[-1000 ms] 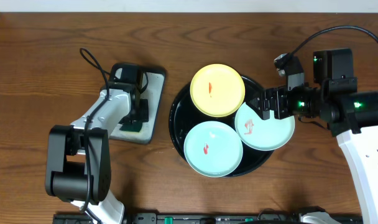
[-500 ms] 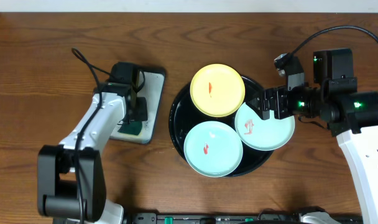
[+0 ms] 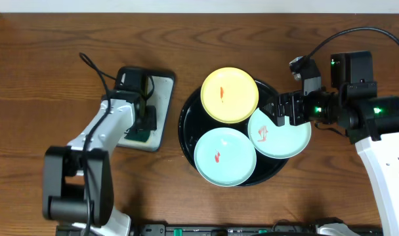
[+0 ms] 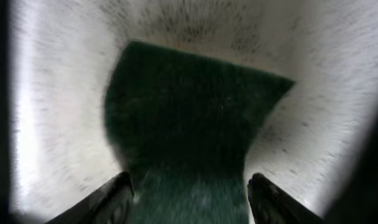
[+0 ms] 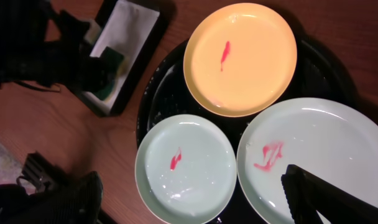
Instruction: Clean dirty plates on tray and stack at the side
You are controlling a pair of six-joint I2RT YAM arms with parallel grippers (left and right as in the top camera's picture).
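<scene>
The round black tray (image 3: pixel 186 124) holds three plates: a yellow plate (image 3: pixel 230 95) at the back, a mint plate (image 3: pixel 224 156) at the front and a second mint plate (image 3: pixel 288 139) at the right, each with a red smear. My right gripper (image 3: pixel 278 110) is open and empty, high above the right mint plate's left rim. In the right wrist view its fingers (image 5: pixel 195 199) spread wide, one over the table left of the front mint plate (image 5: pixel 186 168) and one over the right mint plate (image 5: pixel 319 149). My left gripper (image 4: pixel 192 199) is open, its fingers either side of a dark green sponge (image 4: pixel 195 112).
The sponge (image 3: pixel 139 134) lies in a small rectangular grey tray with a black rim (image 3: pixel 161 98) left of the round tray. Bare wooden table (image 3: pixel 42 78) surrounds both trays. The right arm's body (image 3: pixel 373 115) sits at the right edge.
My left arm's elbow swung left and then slightly back, while its gripper stayed over the sponge in the rectangular tray. The right arm and the plates have not moved.
</scene>
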